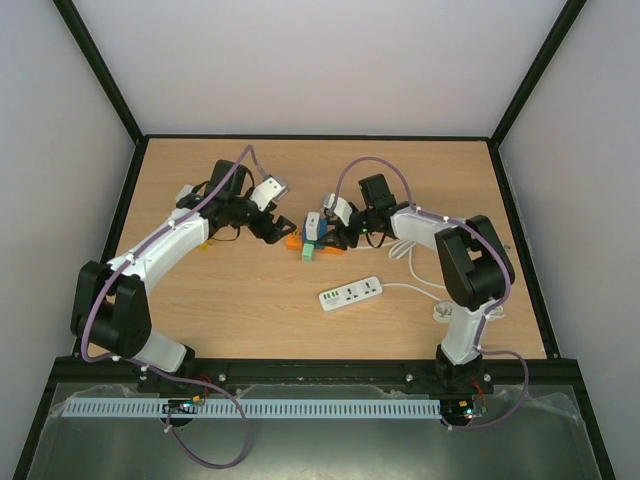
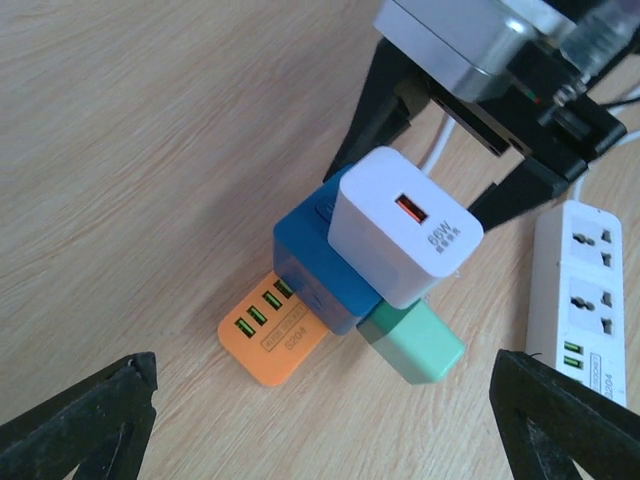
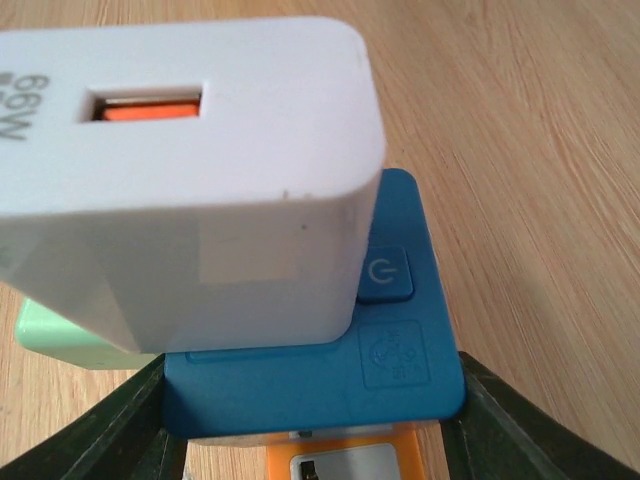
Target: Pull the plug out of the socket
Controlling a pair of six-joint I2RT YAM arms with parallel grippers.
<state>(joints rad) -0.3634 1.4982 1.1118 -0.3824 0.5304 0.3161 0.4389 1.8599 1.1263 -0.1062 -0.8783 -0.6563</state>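
White charger plug (image 2: 400, 225): apparently seated in blue socket cube (image 2: 310, 265), mid-table; pull not yet done. Right gripper (image 3: 315, 430) pinches the cube; left gripper (image 2: 320, 405) spread wide (touching nothing).

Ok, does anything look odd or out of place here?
Nothing spilled or broken. Only oddity: a white charger, a green adapter and an orange USB block all crowd one blue socket cube, which the right gripper clamps.
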